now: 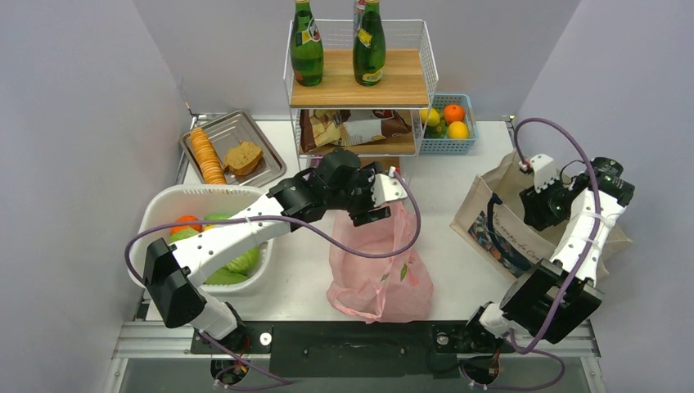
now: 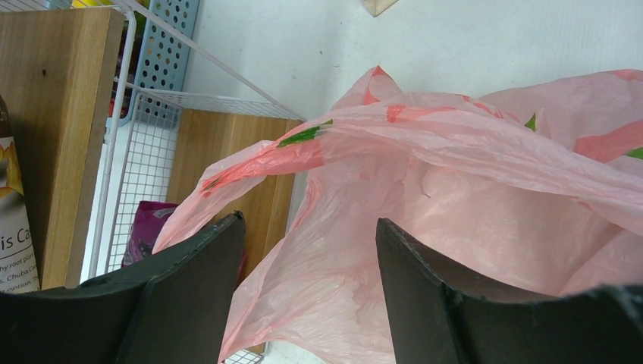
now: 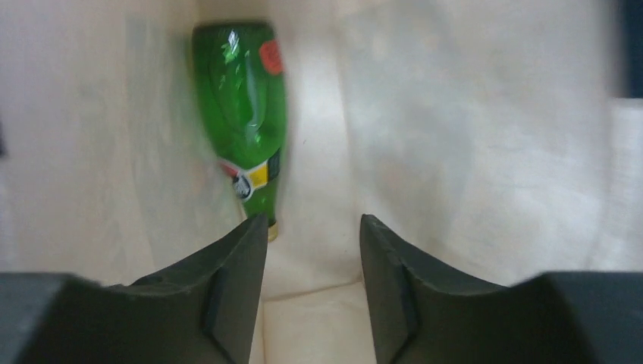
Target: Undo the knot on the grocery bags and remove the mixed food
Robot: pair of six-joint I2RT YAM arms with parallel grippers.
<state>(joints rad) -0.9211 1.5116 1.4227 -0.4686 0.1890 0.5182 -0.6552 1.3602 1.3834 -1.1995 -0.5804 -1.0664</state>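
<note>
Left gripper (image 2: 311, 227), jaws apart, over pink bag (image 2: 470, 212)

Right hand (image 3: 312, 221) at the bottom edge, two dark fingers (image 3: 227, 296) spread apart, the gap between them open onto the cloth. Pale beige cloth (image 3: 470, 152) across nearly the whole view, softly creased. Green glass bottle (image 3: 241, 106) lying on that cloth at upper left, neck pointing down and ending just beside the left finger's tip; red mark near the base, yellow-and-white label near the neck. Slightly blurred. Dark strip (image 3: 629, 45) at the upper right edge.
</note>
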